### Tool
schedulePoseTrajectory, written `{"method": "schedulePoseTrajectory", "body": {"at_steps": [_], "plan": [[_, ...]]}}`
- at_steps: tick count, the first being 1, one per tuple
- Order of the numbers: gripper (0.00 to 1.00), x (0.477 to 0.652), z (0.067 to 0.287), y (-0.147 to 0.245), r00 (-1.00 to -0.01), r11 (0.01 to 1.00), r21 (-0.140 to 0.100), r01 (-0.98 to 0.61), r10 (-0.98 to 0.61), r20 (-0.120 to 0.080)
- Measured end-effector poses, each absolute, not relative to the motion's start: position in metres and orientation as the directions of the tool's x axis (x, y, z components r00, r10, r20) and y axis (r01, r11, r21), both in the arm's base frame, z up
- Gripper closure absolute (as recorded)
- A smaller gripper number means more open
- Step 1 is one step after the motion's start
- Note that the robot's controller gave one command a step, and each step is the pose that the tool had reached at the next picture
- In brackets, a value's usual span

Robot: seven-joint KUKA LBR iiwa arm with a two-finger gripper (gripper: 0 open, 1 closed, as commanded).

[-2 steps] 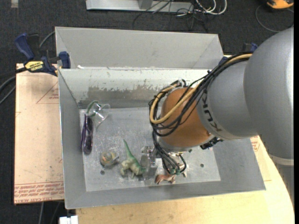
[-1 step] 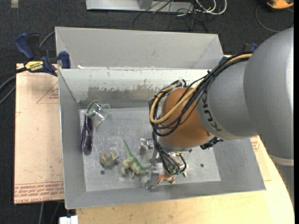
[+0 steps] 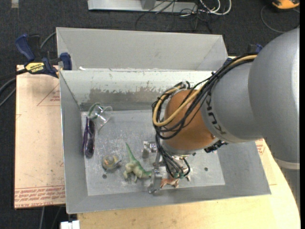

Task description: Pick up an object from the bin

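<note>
Because the tool [image 3: 157,181] hangs low over the bin [image 3: 71,128] floor with a pale green toy figure [image 3: 132,170] just beside it, away from the arm, we judge that its likely pick, though whether it is clenched we cannot tell.

Small green & cream toy figure [image 3: 135,168], lizard-like as far as I could tell, lay flat on floor of bin [image 3: 119,128], near front edge, approx. mid-way along it. Thin green tail slanted twd back-left corner; pale lumpy body sat at front end.
</note>
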State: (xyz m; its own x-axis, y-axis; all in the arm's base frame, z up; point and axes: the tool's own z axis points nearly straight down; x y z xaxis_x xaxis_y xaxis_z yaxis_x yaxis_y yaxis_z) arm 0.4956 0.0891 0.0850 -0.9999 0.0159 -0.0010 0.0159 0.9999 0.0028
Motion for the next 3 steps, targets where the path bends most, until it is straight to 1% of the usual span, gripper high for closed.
{"method": "schedulePoseTrajectory", "body": {"at_steps": [1, 2, 3], "plan": [[0.00, 0.491, 0.071, 0.090, -0.969, 0.969, 0.005, 0.246, 0.246, -0.004], [1.00, 0.510, 0.070, 0.106, -0.902, 0.902, 0.005, 0.432, 0.432, -0.003], [0.00, 0.509, 0.070, 0.106, -0.902, 0.902, 0.004, 0.432, 0.432, -0.001]]}}
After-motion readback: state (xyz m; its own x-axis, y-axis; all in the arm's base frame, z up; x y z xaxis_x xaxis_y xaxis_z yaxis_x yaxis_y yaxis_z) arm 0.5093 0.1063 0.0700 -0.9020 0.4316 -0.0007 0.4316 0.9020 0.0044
